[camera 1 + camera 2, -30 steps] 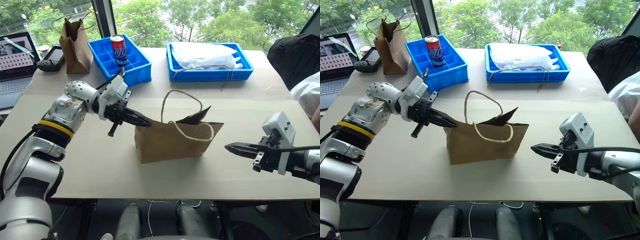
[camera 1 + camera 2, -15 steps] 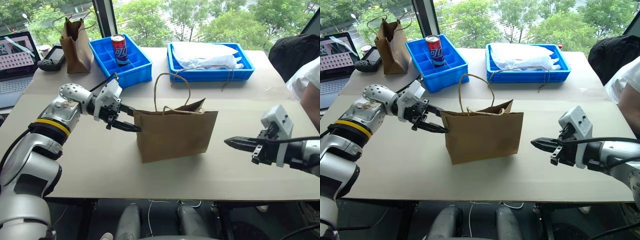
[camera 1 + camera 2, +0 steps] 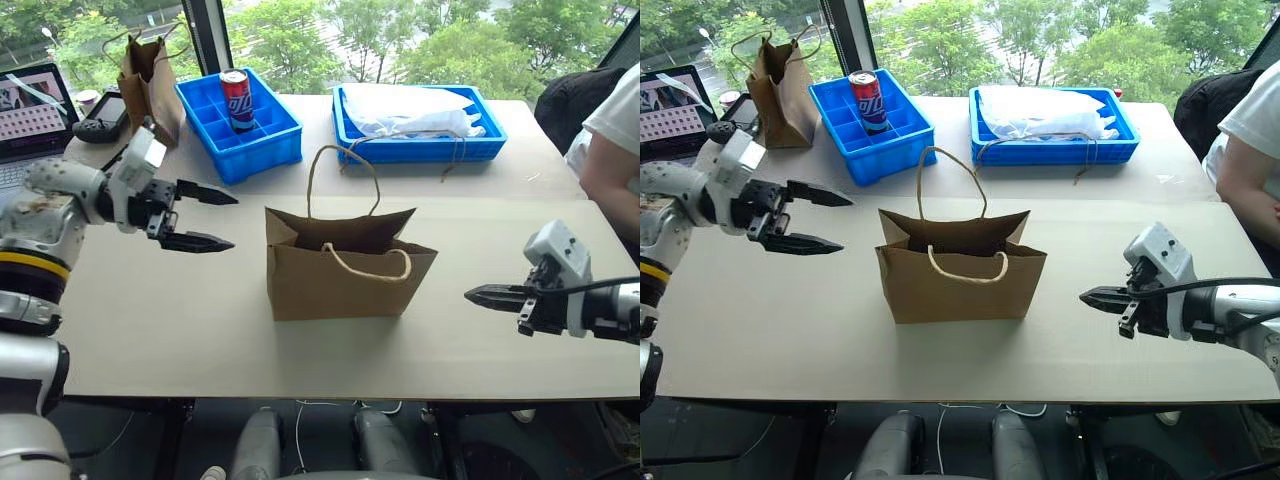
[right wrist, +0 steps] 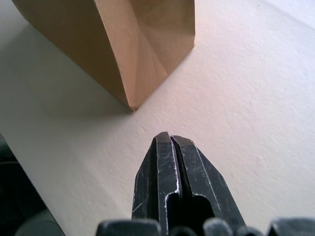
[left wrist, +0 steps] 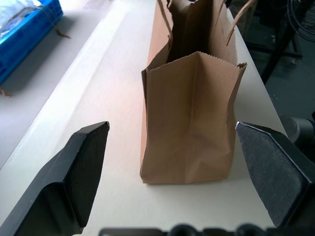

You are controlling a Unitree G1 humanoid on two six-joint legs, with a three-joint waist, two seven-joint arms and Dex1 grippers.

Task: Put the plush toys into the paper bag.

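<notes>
Head views: paper bag (image 3: 345,265) stands upright mid-table, mouth open, well back from the near edge; plush toys: you see none on the table, whether they sit inside cannot be told. Left gripper (image 3: 205,218) released, jaws wide, toward the left edge. Right gripper (image 3: 480,295) clenched, empty, toward the right edge.
Left wrist view: 2 fingers (image 5: 74,172) flank the bag's end; free room between.
Right wrist view: bag corner near. Risk, judged: a sideways sweep would tip the light bag.
</notes>
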